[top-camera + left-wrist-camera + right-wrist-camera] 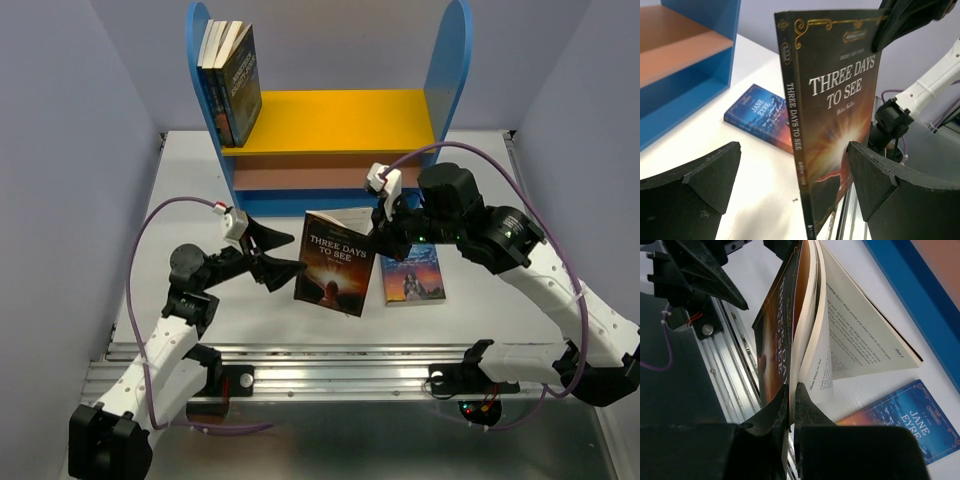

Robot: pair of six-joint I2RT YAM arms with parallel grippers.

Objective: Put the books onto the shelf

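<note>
Legibly, THREE DAYS TO SEE [840, 105], JANE EYRE [760, 116]

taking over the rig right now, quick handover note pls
Right hand: shut on the top corner of the Three Days to See book, holding it upright above the table, some pages fanning open.
Left hand: open, straddling that book's lower part, not gripping.
Done: three books stand on the upper board of the shelf, leaning at its left panel.
Left: shelve the held book, then the Jane Eyre book lying flat in front of the shelf.
</note>
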